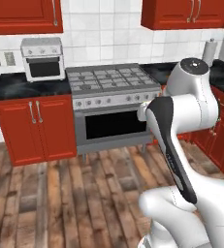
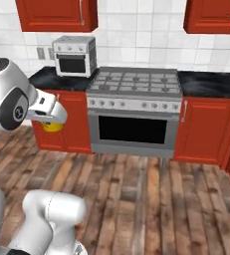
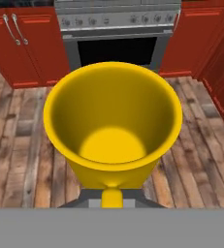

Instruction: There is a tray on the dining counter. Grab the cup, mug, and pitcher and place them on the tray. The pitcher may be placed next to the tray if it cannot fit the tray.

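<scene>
The gripper (image 3: pixel 112 197) is clamped on the yellow mug (image 3: pixel 112 127), which sits directly ahead of the fingers, mouth open toward the camera. It hangs above wooden floor (image 3: pixel 21 160) facing the stove (image 3: pixel 117 34); no tray lies ahead.

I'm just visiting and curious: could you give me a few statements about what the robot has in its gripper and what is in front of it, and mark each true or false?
1. The gripper is shut on a yellow mug. True.
2. The mug is full of juice. False: its inside is empty.
3. A stove with an oven stands ahead of the robot. True.
4. The oven door hangs open. False: it is closed.
5. The floor is white tile. False: it is wooden planks.
</scene>
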